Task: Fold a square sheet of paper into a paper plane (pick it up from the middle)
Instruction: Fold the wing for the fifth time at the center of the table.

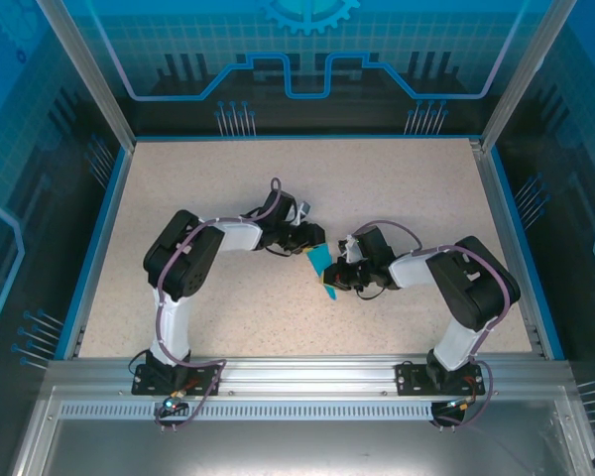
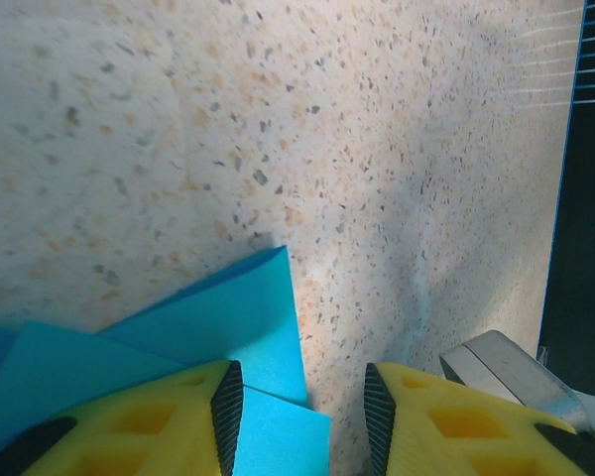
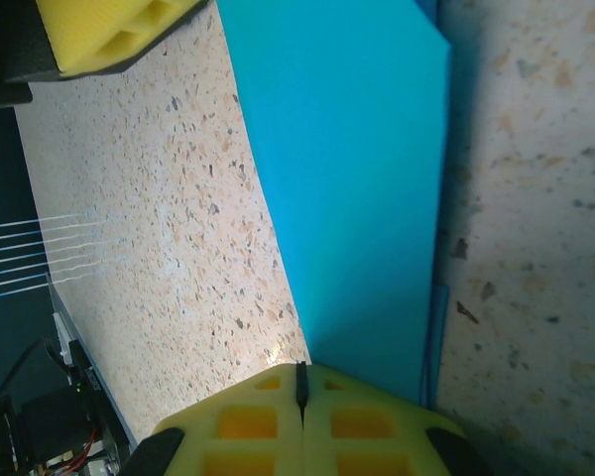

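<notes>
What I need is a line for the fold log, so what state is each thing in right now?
paper: folded into overlapping layers, one end pinched by the right gripper.
left gripper: jaws open, a corner of the paper between them, not clamped.
right gripper: jaws shut on the paper.

Probably a robotics lab: speckled table (image 1: 208,178) enclosed by aluminium frame (image 1: 87,74) and blue circuit-printed walls (image 1: 307,59).

teal paper (image 2: 228,317) cropped below, folds indistinct
</notes>
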Motion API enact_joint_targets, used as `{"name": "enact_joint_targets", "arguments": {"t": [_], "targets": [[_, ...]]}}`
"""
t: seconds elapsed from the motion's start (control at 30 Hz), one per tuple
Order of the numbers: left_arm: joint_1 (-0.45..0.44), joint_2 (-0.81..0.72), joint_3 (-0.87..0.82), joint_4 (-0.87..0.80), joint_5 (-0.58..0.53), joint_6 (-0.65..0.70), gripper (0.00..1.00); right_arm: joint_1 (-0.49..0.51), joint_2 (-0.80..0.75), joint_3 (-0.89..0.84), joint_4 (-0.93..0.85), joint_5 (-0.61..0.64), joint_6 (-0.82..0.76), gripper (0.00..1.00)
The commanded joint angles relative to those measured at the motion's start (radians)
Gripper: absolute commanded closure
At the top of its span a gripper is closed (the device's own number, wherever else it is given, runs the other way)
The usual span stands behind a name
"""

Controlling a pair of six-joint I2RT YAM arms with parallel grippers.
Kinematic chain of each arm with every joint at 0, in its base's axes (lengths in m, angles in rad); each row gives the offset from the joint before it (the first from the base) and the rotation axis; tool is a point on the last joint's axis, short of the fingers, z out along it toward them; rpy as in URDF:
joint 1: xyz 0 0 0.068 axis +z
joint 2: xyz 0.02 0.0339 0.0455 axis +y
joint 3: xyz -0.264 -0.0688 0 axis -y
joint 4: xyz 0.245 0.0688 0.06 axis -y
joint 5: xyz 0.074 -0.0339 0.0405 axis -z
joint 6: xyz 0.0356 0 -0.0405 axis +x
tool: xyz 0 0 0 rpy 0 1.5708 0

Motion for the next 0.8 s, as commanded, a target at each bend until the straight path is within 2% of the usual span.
{"name": "enact_joint_targets", "arguments": {"t": [0.0, 0.5, 0.77], "targets": [[0.045, 0.035, 0.012, -0.057, -0.057, 0.049, 0.59, 0.001, 0.014, -0.045, -0.136, 0.033, -0.009, 0.97], [0.084, 0.020, 0.044, -0.105, -0.064, 0.118, 0.58, 0.002, 0.024, -0.049, -0.117, 0.026, 0.001, 0.97], [0.083, -0.121, 0.053, -0.172, -0.059, 0.114, 0.55, 0.001, 0.037, -0.037, -0.106, 0.028, 0.012, 0.97]]}}
